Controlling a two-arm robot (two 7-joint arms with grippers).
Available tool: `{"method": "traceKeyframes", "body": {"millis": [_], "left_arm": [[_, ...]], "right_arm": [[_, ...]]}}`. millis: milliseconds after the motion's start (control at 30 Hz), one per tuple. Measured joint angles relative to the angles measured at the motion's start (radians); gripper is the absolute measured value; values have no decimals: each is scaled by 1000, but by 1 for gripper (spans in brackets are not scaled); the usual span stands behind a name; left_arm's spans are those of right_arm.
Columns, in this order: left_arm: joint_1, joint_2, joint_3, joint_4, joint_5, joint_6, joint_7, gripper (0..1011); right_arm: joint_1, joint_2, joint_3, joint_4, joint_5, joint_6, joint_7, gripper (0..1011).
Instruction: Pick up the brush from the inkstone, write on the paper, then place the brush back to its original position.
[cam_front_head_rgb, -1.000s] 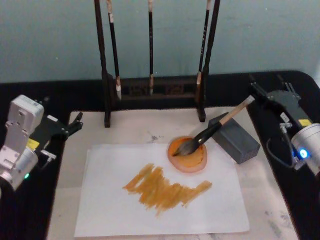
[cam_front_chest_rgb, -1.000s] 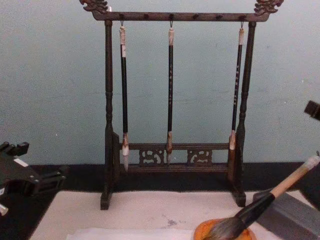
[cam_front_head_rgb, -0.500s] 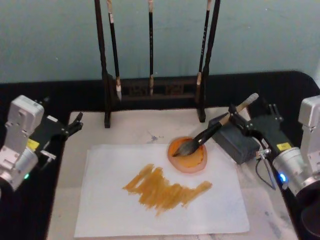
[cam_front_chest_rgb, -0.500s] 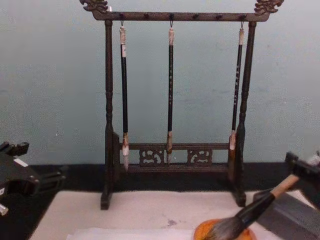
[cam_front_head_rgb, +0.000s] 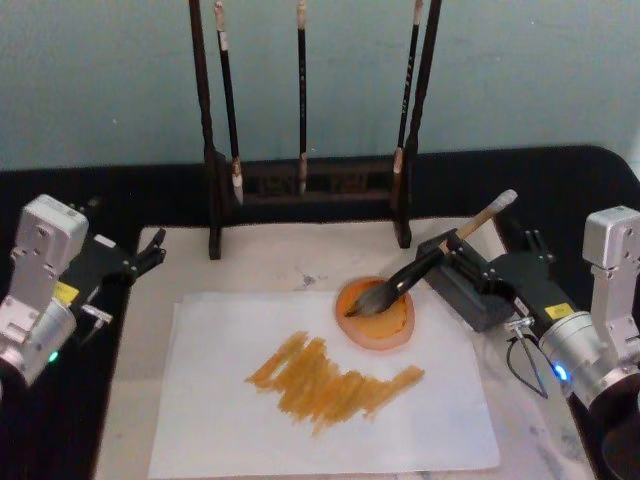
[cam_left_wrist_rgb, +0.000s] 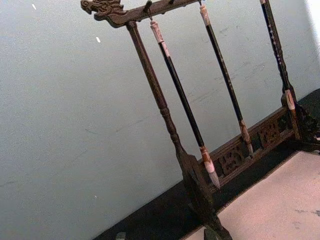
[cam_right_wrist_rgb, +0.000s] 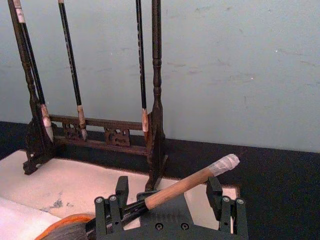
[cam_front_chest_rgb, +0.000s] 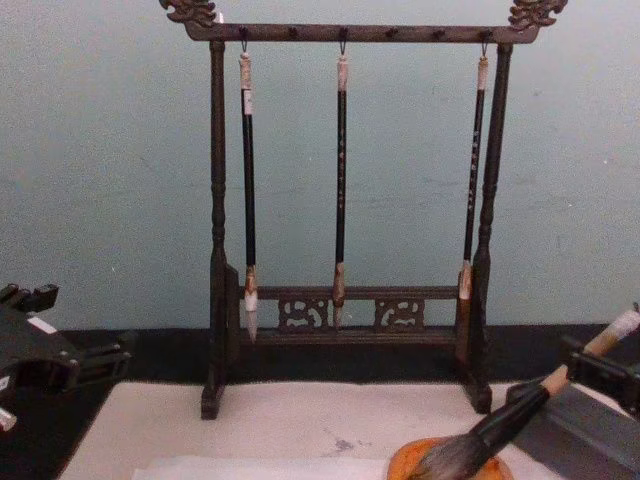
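Observation:
The brush (cam_front_head_rgb: 420, 265) lies slanted, its bushy bristles in a round orange dish (cam_front_head_rgb: 385, 325) and its tan handle leaning on the dark grey inkstone block (cam_front_head_rgb: 478, 300). The handle's white-wrapped end (cam_right_wrist_rgb: 224, 163) points up and to the right. My right gripper (cam_front_head_rgb: 495, 255) is open at the inkstone, and in the right wrist view its two fingers (cam_right_wrist_rgb: 111, 210) stand on either side of the handle without touching it. The white paper (cam_front_head_rgb: 220, 420) lies in front, carrying orange-brown strokes (cam_front_head_rgb: 330, 380). My left gripper (cam_front_head_rgb: 145, 252) is parked open at the mat's left edge.
A dark wooden rack (cam_front_head_rgb: 305, 180) with three thin black-handled brushes hanging from it stands at the back of the cream mat (cam_front_head_rgb: 270, 260). Black tabletop (cam_front_head_rgb: 560, 180) surrounds the mat. The rack's right post (cam_right_wrist_rgb: 156, 100) rises just beyond my right gripper.
My right gripper has come in from the far right and lowered to the brush handle, which it now straddles. The brush and the left arm have not moved.

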Motion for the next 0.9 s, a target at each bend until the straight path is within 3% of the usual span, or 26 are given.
{"method": "traceKeyframes", "body": {"millis": [267, 900], "left_arm": [[0, 0, 0, 0, 0, 0, 0, 1010], [0, 0, 0, 0, 0, 0, 0, 1010]], "right_arm": [[-4, -7, 7, 3, -27, 19, 10, 1000], [-4, -6, 7, 4, -24, 19, 10, 1000]]}}
